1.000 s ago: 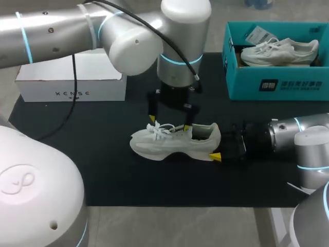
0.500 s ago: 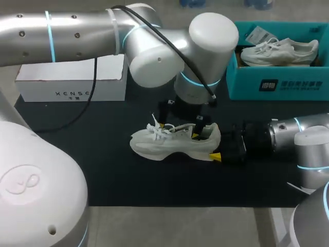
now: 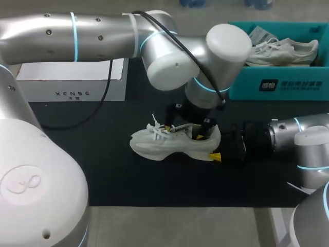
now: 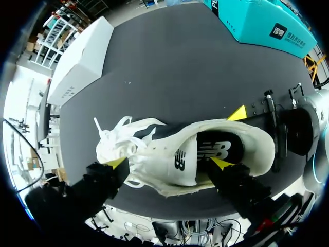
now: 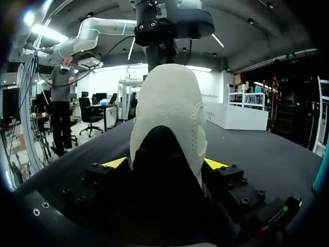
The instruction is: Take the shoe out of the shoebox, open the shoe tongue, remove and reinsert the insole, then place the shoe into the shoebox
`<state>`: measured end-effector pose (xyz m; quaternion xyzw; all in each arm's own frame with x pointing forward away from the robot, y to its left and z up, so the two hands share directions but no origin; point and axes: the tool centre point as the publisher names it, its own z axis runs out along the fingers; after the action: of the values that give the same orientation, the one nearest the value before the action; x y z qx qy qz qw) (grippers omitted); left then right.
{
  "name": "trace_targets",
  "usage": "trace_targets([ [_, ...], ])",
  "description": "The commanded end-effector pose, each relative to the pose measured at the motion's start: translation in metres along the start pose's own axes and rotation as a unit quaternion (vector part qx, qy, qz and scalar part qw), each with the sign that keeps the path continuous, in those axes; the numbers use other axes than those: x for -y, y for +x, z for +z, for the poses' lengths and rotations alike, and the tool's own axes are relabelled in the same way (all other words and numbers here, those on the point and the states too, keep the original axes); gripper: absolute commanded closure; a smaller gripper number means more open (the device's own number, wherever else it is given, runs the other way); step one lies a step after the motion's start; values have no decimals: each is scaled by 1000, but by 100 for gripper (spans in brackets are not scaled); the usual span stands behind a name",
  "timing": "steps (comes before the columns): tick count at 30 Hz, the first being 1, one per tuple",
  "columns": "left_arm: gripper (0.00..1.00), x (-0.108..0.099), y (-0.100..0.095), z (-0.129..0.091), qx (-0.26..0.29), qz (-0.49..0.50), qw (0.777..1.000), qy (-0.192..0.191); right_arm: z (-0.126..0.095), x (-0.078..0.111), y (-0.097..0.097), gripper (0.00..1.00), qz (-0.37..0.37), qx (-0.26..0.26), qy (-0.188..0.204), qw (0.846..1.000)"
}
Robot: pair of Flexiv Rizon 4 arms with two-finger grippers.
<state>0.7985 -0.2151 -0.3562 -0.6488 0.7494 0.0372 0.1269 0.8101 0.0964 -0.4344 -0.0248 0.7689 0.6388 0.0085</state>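
Closest to me, my right hand (image 5: 165, 163) lies low over the table (image 3: 180, 226), coming in from the right side. Its 2 fingers are clamped on the heel (image 5: 169, 108) of the white sneaker (image 3: 169, 144), 1 yellow tip on each side.

The sneaker stands upright on its sole on the black mat (image 3: 103, 170), near the middle, toe to my left and heel to my right. It is well apart from the shoebox.

Just past that, my left hand (image 4: 169, 163) comes down on the sneaker from above. Its fingers are spread apart along the shoe's length. 1 yellow tip sits beside the loose white laces (image 4: 115, 134), and the other reaches into the shoe's mouth, over the dark insole (image 4: 218, 149). The tongue (image 4: 177, 162) lies between the 2 tips. I cannot see both tips pressing on it, so this hand grips nothing.

Farther back on my left, a white box (image 3: 72, 85) rests at the mat's far edge. Farthest, at the back right, the teal shoebox (image 3: 277, 85) stands open, and a 2nd white sneaker (image 3: 282, 50) lies on its side inside it.
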Motion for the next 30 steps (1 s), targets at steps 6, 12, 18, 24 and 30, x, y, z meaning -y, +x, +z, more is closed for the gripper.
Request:
trace_targets([
  [6, 0, 2, 1, 11, 12, -5, 1000, 5, 5, 4, -1, 100, 0, -1, 1, 1000],
  [12, 70, 2, -10, 10, 14, -16, 1000, 13, 5, 4, -1, 100, 0, -1, 1, 1000],
  [18, 100, 0, -21, -7, 7, -12, 1000, 23, 5, 4, -1, 100, 0, -1, 1, 1000],
  [24, 100, 1, -37, -20, -2, -14, 1000, 27, 5, 4, -1, 100, 0, -1, 1, 1000],
  [30, 100, 8, -61, -29, -14, -30, 999, 28, 5, 4, -1, 100, 0, -1, 1, 1000],
])
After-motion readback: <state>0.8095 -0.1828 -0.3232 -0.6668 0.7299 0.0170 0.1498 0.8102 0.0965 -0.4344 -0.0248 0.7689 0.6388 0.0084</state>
